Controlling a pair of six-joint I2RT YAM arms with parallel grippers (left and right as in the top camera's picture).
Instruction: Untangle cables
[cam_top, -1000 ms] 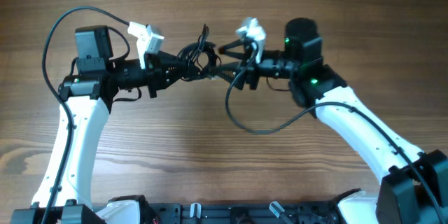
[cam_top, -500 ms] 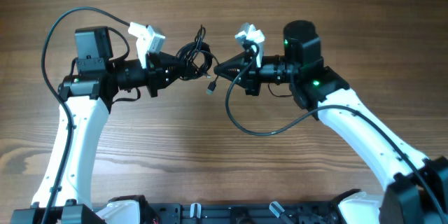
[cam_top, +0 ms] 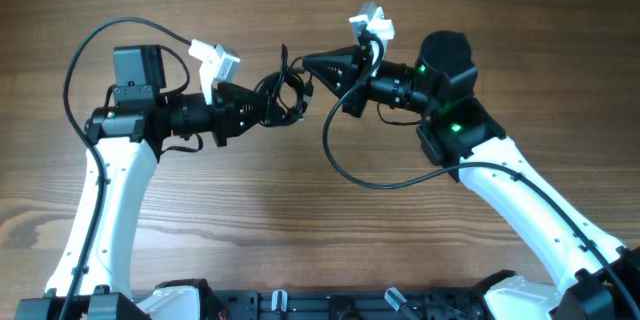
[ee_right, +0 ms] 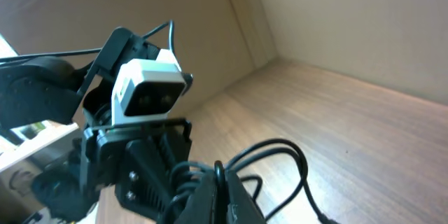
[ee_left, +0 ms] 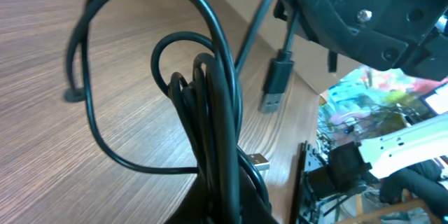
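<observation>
Above the bench (cam_top: 300, 235), left jaws clamp the bunched cables (cam_top: 283, 95); right jaws are shut on one strand (ee_left: 288, 35) by its plug (ee_left: 274, 87). Step: pulling apart. Next: draw that strand clear without snagging.

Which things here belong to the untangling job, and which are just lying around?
Job: cables, bunched between the hands; left hand, shut on them; right hand, shut, apparently on one strand.
Just there: wooden table; arms' own thicker cords; clutter beyond the table edge.
</observation>
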